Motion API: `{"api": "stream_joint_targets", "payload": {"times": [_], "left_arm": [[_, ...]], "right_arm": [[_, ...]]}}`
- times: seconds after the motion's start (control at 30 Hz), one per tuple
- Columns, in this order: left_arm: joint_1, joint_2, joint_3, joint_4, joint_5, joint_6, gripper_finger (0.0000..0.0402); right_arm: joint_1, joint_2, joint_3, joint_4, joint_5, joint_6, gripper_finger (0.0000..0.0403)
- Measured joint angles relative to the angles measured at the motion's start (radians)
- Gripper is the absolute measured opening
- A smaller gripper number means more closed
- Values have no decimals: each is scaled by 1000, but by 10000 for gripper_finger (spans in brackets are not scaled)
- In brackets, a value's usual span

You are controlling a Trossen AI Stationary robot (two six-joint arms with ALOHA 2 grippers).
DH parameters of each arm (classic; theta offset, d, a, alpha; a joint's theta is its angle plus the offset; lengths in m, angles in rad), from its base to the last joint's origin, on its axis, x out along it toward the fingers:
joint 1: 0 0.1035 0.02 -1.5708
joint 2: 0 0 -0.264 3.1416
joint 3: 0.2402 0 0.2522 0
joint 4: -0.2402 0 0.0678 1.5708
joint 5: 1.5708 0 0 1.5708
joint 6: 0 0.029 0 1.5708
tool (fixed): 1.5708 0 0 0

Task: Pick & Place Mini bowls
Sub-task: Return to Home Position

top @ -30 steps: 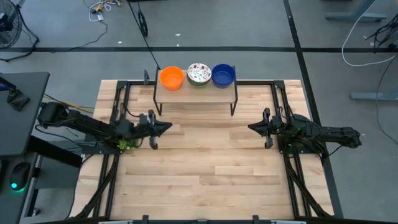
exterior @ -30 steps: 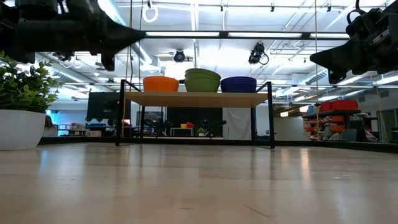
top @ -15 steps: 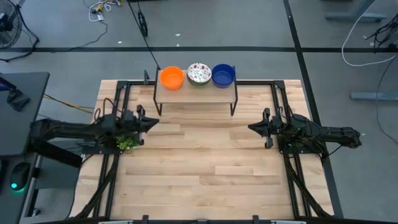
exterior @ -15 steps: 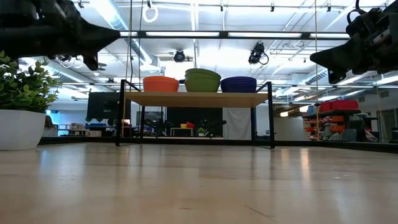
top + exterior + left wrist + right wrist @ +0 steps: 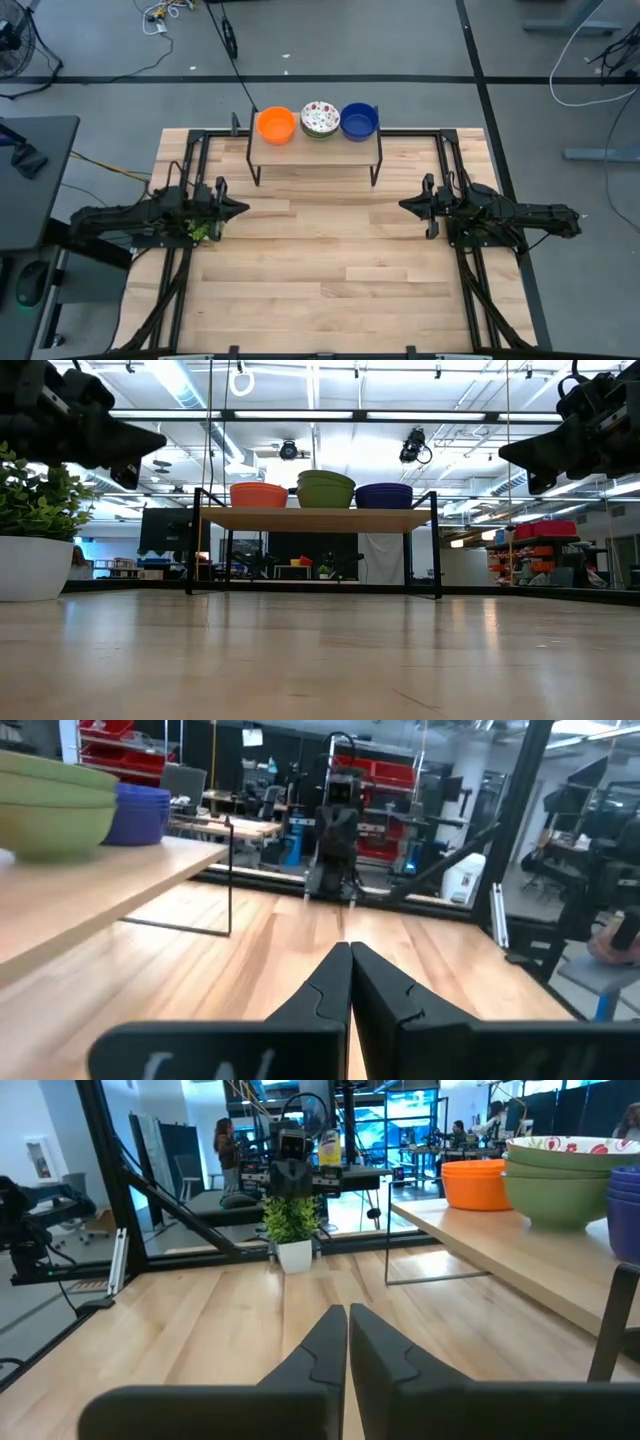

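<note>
Two end effectors, both pinched shut and empty: you have the left end effector [image 5: 237, 209] hanging over the worktop's [image 5: 330, 270] left side near the plant [image 5: 203, 230], and the right end effector [image 5: 404, 205] over its right side. On the shelf [image 5: 315, 148] at the far edge, well apart from both, sit the orange bowls [image 5: 276, 124], speckled bowls [image 5: 320, 118] and blue bowls [image 5: 359, 120] in a row.

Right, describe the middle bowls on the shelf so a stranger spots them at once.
Find the wooden shelf at the far edge of the table. Three stacks sit on it. The speckled bowls stand mid-row, white inside, between orange bowls and blue bowls.
</note>
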Motion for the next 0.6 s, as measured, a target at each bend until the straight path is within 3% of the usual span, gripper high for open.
{"api": "stream_joint_targets", "payload": {"times": [0.27,0.6], "left_arm": [[-11,4,-1,-42,4,42,12],[-137,51,-1,-49,6,77,12]], "right_arm": [[0,2,0,12,0,-8,22],[0,2,0,13,0,-7,22]]}}
